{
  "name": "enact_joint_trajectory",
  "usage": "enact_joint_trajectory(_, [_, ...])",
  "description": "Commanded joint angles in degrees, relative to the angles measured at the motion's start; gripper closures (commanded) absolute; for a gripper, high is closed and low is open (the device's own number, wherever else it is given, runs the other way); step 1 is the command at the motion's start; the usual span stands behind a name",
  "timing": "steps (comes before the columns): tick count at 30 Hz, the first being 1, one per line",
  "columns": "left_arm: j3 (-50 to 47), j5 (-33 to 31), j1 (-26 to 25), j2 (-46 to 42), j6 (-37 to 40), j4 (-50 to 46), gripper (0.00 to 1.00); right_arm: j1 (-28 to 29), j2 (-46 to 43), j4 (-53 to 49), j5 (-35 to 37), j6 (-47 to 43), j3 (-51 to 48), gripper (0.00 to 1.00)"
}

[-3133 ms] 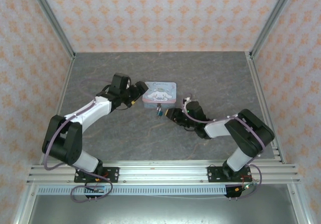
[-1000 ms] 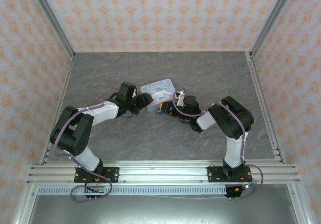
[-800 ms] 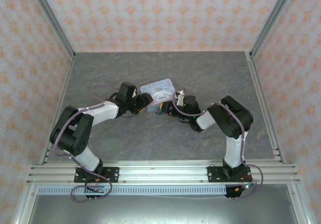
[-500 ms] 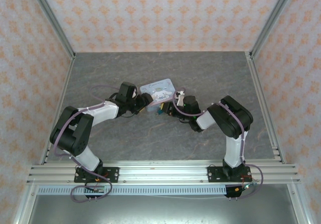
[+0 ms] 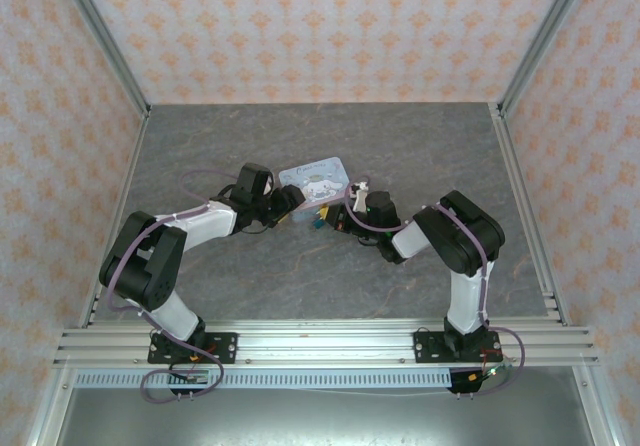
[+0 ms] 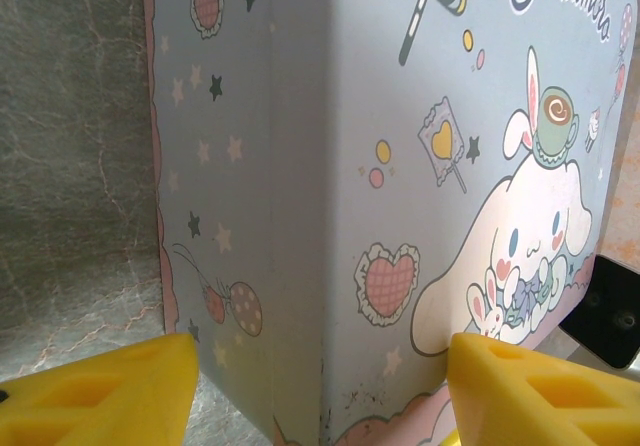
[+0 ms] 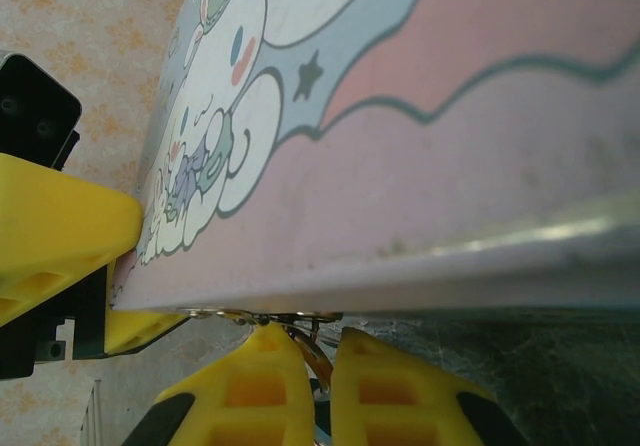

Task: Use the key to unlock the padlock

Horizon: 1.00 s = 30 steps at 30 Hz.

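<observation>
Centre of the overhead view: my two arms meet at a pale blue rectangular metal tin printed with a white long-eared cartoon character point(image 5: 315, 179). It lies askew on the grey marble-patterned table point(image 5: 430, 146).

The left gripper point(image 5: 291, 202) has the tin's lower-left corner. On its wrist camera the yellow fingers point(image 6: 110, 391) sit in the bottom corners of the frame with the tin between them. Each appears to bear against a side of it, so I read that hand as clamped on the tin.

The right gripper point(image 7: 310, 344) sits at the lower right of the tin. On its own camera its two yellow fingers stand almost together at the bottom centre of the frame, just under the tin's pink-banded edge. They pinch a sliver of silvery metal point(image 7: 312, 354); I cannot tell what that piece belongs to.

The tiny dark teal padlock point(image 5: 318, 222) shows overhead as a speck just below the tin's near edge, between the two grippers and right at the right gripper's tip. At the left edge of the right wrist frame, one of the left gripper's yellow fingers meets the tin's end.
</observation>
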Motion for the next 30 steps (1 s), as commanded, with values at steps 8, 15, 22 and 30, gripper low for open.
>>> enact_joint_trajectory(8, [-1.85,-2.12,-0.85,1.25,-0.12,-5.38,0.34,0.43,-2.69,2.10,-0.87,0.16,-0.81,0.88])
enact_joint_trajectory(15, [-1.99,-2.21,-0.82,1.14,-0.16,-5.29,0.34,0.45,-3.49,2.98,-0.10,0.51,-2.38,0.83])
enact_joint_trajectory(22, [-1.92,-2.12,-0.82,1.22,-0.35,-4.97,0.35,0.52,-3.33,3.74,-0.16,0.88,-2.65,0.82])
enact_joint_trajectory(30, [-1.88,-2.11,-0.90,1.28,-0.44,-4.83,0.36,0.65,-3.75,4.38,0.56,1.05,-3.71,0.74])
